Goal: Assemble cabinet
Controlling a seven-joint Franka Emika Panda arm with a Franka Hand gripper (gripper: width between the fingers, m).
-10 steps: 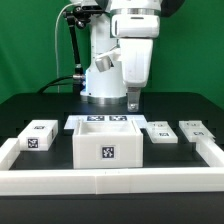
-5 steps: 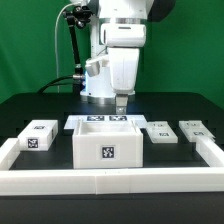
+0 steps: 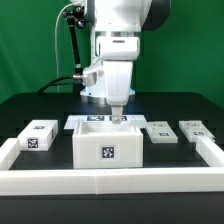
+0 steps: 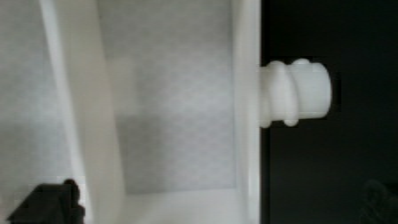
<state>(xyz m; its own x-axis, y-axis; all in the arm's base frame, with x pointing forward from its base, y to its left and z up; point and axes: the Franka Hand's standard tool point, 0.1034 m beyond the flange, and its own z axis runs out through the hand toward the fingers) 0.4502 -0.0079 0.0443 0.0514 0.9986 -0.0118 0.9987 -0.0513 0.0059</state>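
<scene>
The cabinet [image 3: 108,148] – a white box, open at the top, with 1 black-and-white tag [image 3: 108,154] on its near face – is seen standing on the black table [image 3: 30,105] at the middle of the exterior view, just inside the front run of the white border rail [image 3: 110,182]. Directly behind it the marker board [image 3: 76,123] is laid flat. The arm [image 3: 118,45] is held upright above the cabinet's back edge, with the jaws lowered to that rim. In the wrist view 2 dark fingertips [image 4: 54,203] are seen far apart at opposite edges of the picture, so the jaws are spread wide and nothing is gripped; a wall of the cabinet [image 4: 169,100] is placed between them. From that wall's outer side a ribbed white peg [image 4: 302,92] is seen sticking out over the dark table. 3 small tagged white parts are laid apart from the cabinet – 1 [image 3: 38,133] at the exterior view's left, 2 [image 3: 160,131] [image 3: 193,129] at its right.
</scene>
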